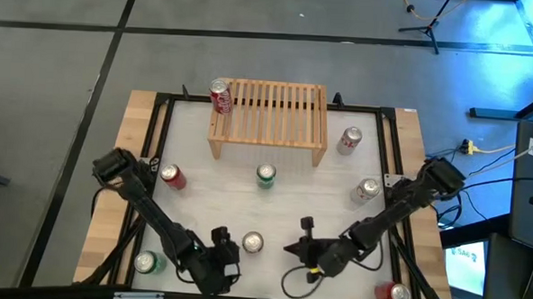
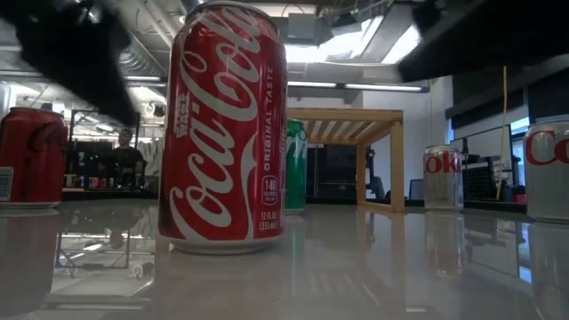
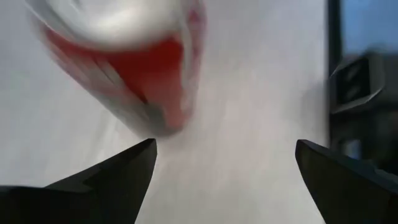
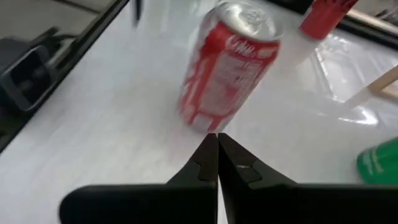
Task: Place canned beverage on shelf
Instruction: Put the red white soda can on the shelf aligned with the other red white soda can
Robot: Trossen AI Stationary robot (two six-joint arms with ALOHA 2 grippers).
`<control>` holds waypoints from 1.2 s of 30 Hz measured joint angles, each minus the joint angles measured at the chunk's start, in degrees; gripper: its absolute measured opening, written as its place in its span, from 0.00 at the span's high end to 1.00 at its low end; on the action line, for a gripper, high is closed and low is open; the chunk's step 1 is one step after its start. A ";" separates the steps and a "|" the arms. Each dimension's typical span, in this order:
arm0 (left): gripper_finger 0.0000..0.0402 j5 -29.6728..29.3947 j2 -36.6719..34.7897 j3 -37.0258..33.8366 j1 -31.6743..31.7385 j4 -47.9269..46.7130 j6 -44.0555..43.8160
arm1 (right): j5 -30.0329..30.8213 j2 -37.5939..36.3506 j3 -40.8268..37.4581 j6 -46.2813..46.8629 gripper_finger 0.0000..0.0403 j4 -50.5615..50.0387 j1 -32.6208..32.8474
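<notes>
Dark fingers of the left tool (image 1: 219, 235) are spread near the worktop's front edge, just beside a red can (image 1: 252, 243). The right tool (image 1: 306, 225), pressed together, is nearby. The shelf (image 1: 270, 119) stands at the rear edge, a red can (image 1: 220, 96) on its left end.

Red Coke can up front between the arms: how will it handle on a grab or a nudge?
The Coke can stands upright, tall on a narrow base, on the glossy table: a high nudge would likely tip it, a low one slide it. Its smooth round wall may slip in a light grip. Tipped, it would probably roll.
</notes>
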 joint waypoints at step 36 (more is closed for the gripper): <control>0.07 -2.78 -4.70 -0.05 7.85 2.72 10.19 | 4.30 0.63 -0.15 8.89 1.00 -4.20 10.12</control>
